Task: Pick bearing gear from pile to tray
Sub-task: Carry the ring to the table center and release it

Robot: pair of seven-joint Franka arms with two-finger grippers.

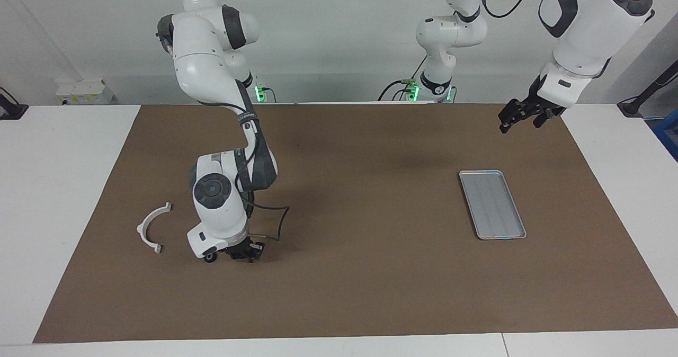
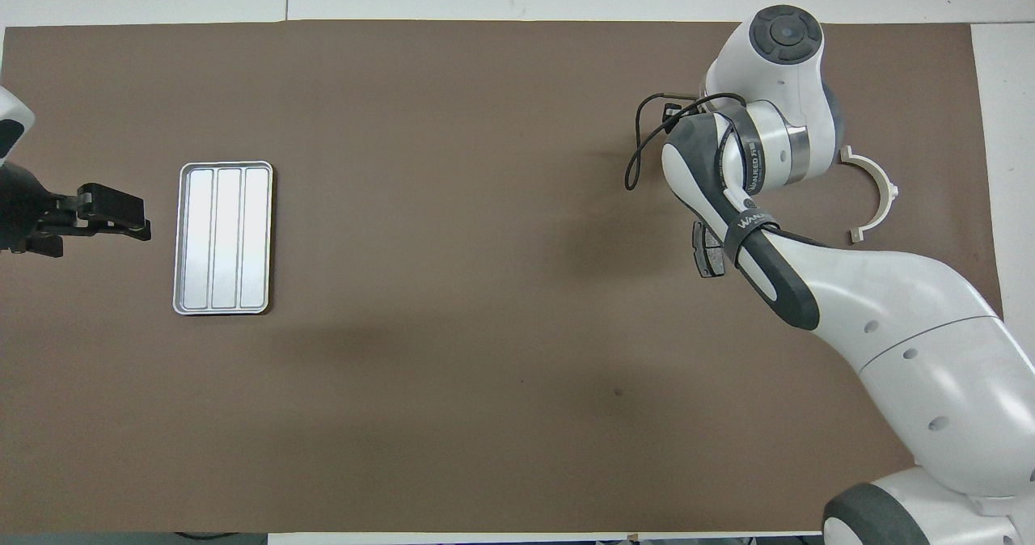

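The pile lies at the right arm's end of the mat. A white half-ring (image 1: 151,228) (image 2: 879,196) shows in both views. One dark grey brake-pad plate (image 2: 703,251) shows partly under the right arm in the overhead view. The other pile parts are hidden by the arm. My right gripper (image 1: 245,253) is down low at the mat beside the half-ring, and its tip barely shows in the overhead view (image 2: 671,112). The silver ribbed tray (image 1: 492,204) (image 2: 223,238) lies at the left arm's end with nothing in it. My left gripper (image 1: 522,117) (image 2: 109,209) waits open in the air beside the tray.
A brown mat (image 1: 360,293) covers the table's middle, with white table (image 1: 53,187) at both ends. The right arm's black cable (image 1: 278,224) loops out beside its wrist.
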